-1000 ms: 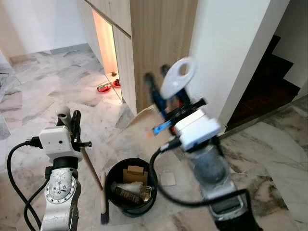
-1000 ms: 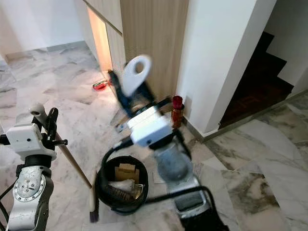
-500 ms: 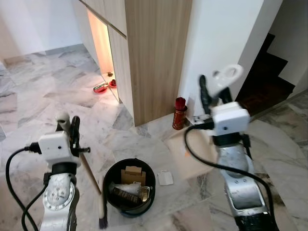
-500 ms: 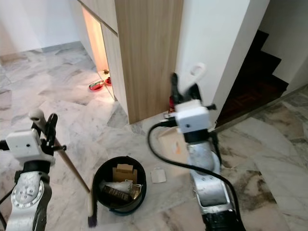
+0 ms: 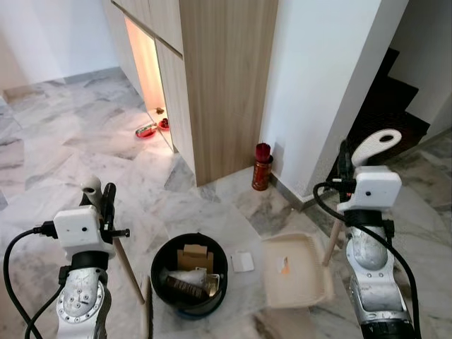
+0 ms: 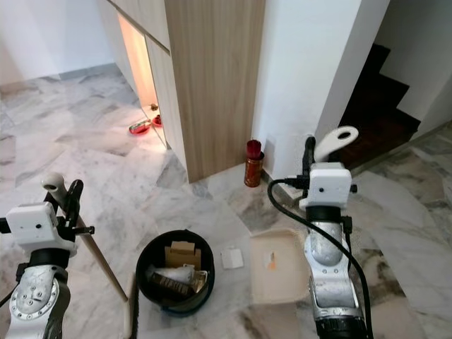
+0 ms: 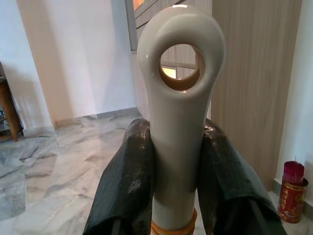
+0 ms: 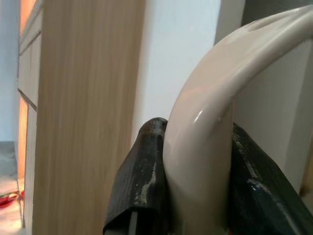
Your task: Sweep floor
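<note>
Marble floor (image 5: 63,141), a wood cabinet (image 5: 226,78) ahead, a dark stairwell off to your right. Your left gripper (image 7: 178,161) is clamped on the white top of the broom (image 7: 180,112), both black fingers (image 7: 124,191) pressed to its sides just under the hanging hole; the wooden shaft slants down from that gripper to the bristles on the floor below it. Your right gripper (image 8: 195,176) is closed on the dustpan handle (image 8: 210,122), and the dustpan (image 5: 296,272) hangs just above the marble, below that gripper and towards your middle, with an orange scrap (image 5: 284,267) lying in it. Between the two grippers stands a black bin (image 5: 189,275) holding cardboard and litter, and a small pale scrap (image 5: 242,261) lies on the floor between bin and pan. A red tin (image 5: 262,168) stands further out by the wall. My read: that scrap is your next target. Press the pan's lip down, bring the bristles round the bin, and draw short, low strokes towards the pan so nothing flicks past it.
</note>
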Tool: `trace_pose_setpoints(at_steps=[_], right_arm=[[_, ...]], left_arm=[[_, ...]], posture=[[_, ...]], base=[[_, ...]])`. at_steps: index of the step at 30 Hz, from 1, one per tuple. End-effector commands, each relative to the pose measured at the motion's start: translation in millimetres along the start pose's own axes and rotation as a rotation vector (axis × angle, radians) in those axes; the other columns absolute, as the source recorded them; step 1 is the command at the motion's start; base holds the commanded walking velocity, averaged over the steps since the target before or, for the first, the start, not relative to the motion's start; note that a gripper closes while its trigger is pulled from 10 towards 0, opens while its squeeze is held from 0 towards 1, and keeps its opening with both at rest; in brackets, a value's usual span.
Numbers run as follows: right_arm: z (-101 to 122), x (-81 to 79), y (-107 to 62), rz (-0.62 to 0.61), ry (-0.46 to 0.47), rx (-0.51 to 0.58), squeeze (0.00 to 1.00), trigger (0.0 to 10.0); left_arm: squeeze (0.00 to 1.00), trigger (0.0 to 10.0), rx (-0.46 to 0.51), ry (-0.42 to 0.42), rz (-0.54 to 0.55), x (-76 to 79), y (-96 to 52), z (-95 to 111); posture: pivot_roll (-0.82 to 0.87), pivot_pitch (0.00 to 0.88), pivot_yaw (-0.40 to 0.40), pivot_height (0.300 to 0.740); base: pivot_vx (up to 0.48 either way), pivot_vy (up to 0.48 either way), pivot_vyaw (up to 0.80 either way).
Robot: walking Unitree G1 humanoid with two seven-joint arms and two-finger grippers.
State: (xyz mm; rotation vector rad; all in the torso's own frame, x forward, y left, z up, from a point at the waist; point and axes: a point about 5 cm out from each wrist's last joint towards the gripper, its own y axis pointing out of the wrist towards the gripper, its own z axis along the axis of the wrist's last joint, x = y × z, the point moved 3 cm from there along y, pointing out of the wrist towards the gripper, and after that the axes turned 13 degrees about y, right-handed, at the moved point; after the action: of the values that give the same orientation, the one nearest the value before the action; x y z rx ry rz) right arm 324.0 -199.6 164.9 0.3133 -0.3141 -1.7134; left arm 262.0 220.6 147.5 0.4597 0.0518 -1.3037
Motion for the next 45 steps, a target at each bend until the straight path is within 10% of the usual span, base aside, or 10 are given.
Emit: trace_pose_setpoints(at_steps=[1,45], right_arm=[[-2.1,7.8,1.1,-0.046,0.06,-0.011,0.0,10.0],[3.7,-12.1,6.0,0.055,0.076,0.016,0.0,10.0]], left_arm=[[0.0,10.0,0.023,0.004,0.009,-4.3,-1.8,4.2],[0.0,10.0,0.043,-0.019,-0.019,9.3,-0.6,9.9]], posture=[[0.12,0.0,0.018,0.74],[0.11,0.0,0.005,0.74]], base=[[0.0,0.0,0.0],[-0.162,0.0,0.0]])
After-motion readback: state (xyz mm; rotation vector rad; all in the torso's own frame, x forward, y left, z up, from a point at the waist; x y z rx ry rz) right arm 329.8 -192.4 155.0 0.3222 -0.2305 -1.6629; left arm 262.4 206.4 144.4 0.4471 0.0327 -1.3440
